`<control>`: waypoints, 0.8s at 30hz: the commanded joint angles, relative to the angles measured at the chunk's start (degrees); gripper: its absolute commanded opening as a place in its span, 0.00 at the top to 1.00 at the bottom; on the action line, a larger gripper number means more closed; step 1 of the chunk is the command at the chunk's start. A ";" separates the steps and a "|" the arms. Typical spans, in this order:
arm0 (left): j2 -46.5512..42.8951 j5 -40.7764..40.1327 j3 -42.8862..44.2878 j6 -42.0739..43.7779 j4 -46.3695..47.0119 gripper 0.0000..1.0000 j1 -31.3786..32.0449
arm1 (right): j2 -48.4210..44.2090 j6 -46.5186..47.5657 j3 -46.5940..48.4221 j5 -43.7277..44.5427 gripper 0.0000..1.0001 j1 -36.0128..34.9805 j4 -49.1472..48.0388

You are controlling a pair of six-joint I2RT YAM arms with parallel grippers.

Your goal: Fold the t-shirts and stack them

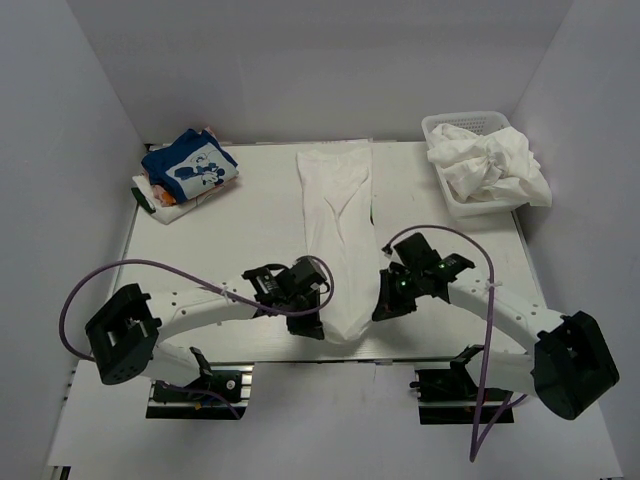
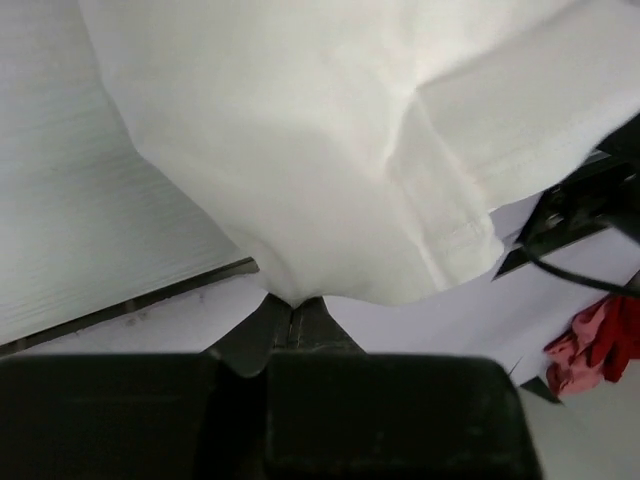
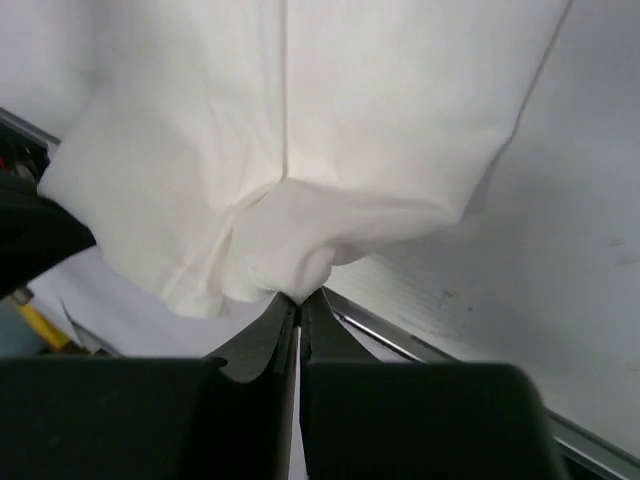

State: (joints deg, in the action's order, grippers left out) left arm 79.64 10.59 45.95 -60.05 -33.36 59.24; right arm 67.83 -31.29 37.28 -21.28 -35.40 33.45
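A white t-shirt [image 1: 337, 230], folded lengthwise into a long strip, lies down the middle of the table with its near end held up just behind the front edge. My left gripper [image 1: 306, 322] is shut on that end's left corner [image 2: 290, 292]. My right gripper [image 1: 385, 306] is shut on its right corner [image 3: 300, 285]. Both pinch the cloth at the fingertips. At the back left lies a folded blue t-shirt [image 1: 190, 165] with a white cartoon graphic, on top of other folded shirts. More crumpled white t-shirts [image 1: 490, 165] fill the basket at the back right.
The white mesh basket [image 1: 444, 187] stands at the table's back right corner. The table's front metal edge [image 3: 430, 345] runs just below both grippers. A red cloth [image 2: 590, 345] shows off the table in the left wrist view.
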 commanded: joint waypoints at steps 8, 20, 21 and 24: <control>6.14 -19.10 18.72 1.69 -10.31 1.00 -9.30 | 10.10 2.19 19.47 16.08 1.00 2.70 0.48; 21.34 -22.55 39.63 16.45 -6.72 1.00 -20.13 | 27.52 7.12 40.59 18.11 1.00 8.85 -2.16; 22.48 -21.76 40.70 18.29 -6.19 1.00 -20.65 | 30.14 7.47 43.55 17.59 1.00 9.29 -2.25; 27.58 -19.47 45.26 20.14 -6.19 1.00 -22.94 | 33.40 7.99 46.83 17.15 1.00 10.61 -1.63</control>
State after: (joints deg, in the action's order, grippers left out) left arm 105.58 -10.15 87.00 -44.45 -40.56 37.93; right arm 98.98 -25.12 80.14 -4.47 -26.02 32.42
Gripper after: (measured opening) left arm 0.022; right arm 0.015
